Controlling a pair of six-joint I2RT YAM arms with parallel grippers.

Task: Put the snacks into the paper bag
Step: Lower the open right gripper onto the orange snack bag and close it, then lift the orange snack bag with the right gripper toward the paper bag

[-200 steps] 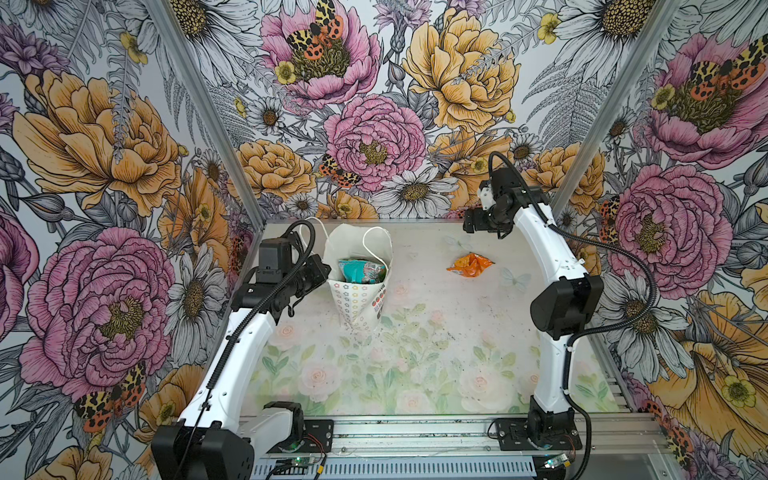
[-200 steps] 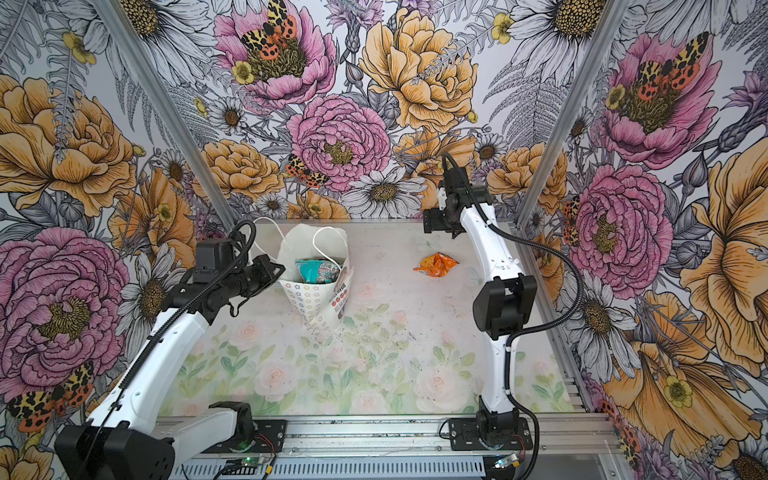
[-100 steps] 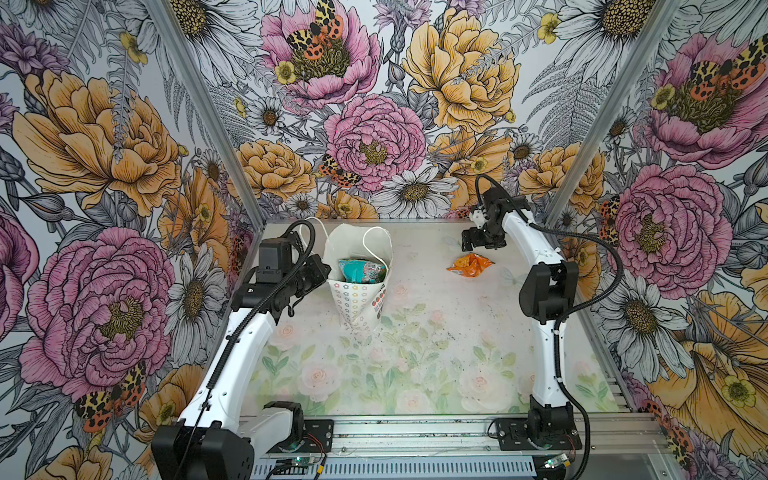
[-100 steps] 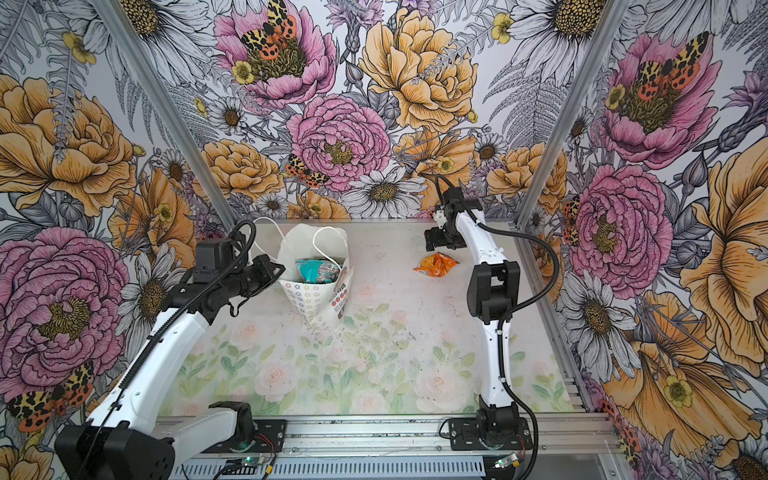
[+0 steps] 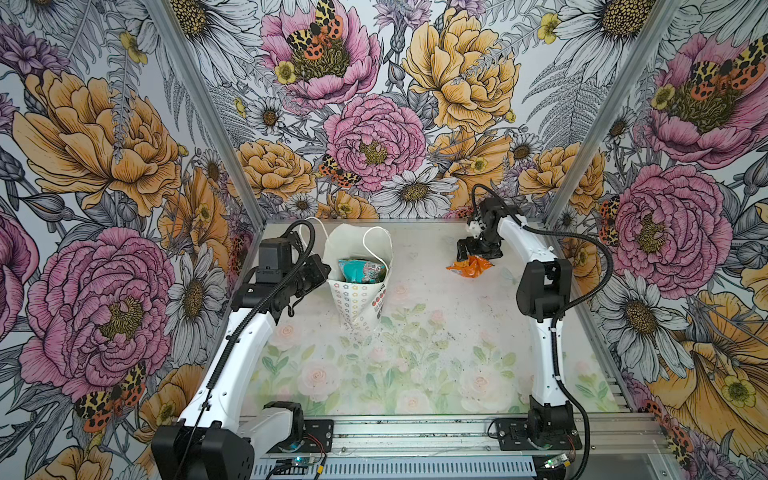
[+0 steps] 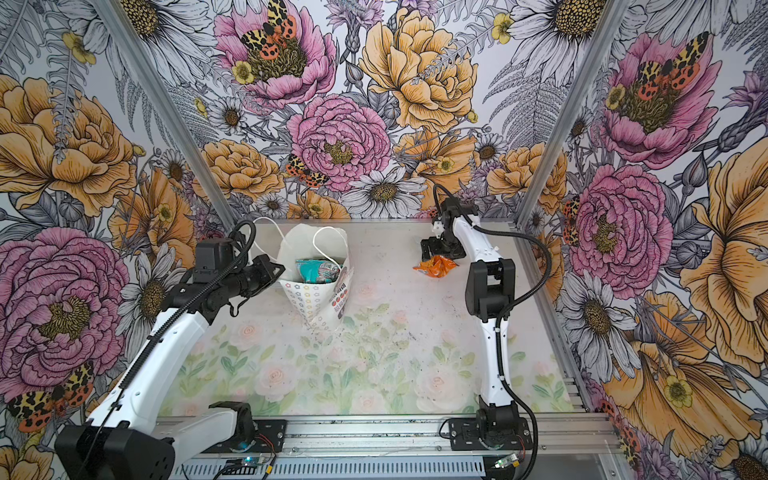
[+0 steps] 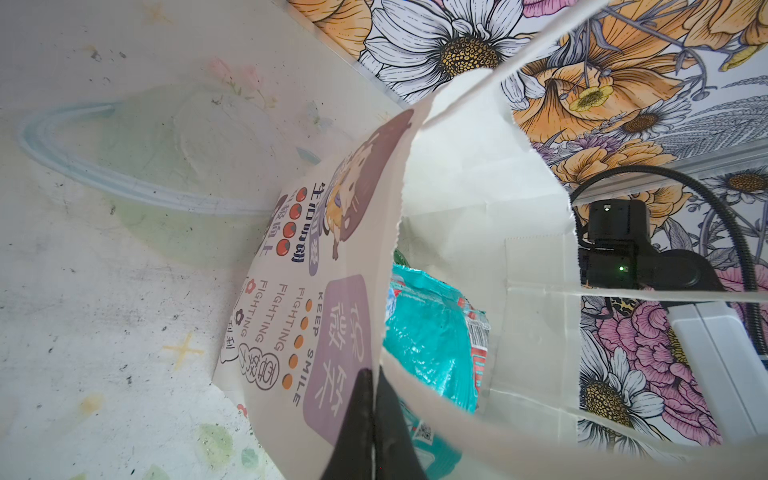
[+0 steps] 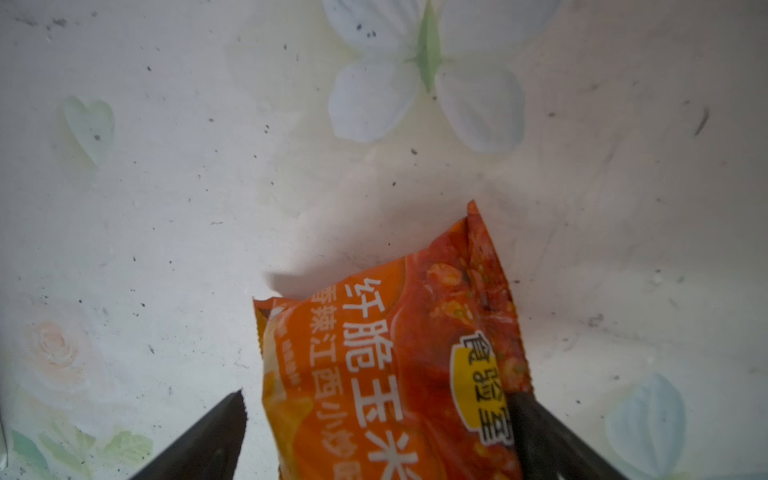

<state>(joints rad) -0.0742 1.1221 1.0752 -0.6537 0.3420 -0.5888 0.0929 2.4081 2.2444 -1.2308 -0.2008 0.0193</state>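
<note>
The white paper bag point(image 5: 358, 301) point(image 6: 312, 300) stands at the back left of the table, mouth open. My left gripper point(image 5: 327, 272) point(image 6: 281, 270) point(image 7: 372, 376) is shut on its near rim, the paper pinched between the fingers. A teal-white snack point(image 5: 360, 270) point(image 6: 316, 270) point(image 7: 430, 336) lies inside the bag point(image 7: 332, 316). An orange snack point(image 5: 470, 267) point(image 6: 436, 266) point(image 8: 386, 353) lies on the table at the back right. My right gripper point(image 5: 476, 251) point(image 6: 438, 249) point(image 8: 376, 397) is open just over it, one finger on each side of the packet.
The flower-printed back wall point(image 5: 415, 195) stands close behind the right gripper. Metal corner posts point(image 5: 582, 166) flank the table. The floral mat point(image 5: 395, 361) spreads toward the front rail point(image 5: 415, 432).
The right arm has come down from near the back wall onto the orange snack, and its jaws have spread wider. The left arm and bag have not moved.
</note>
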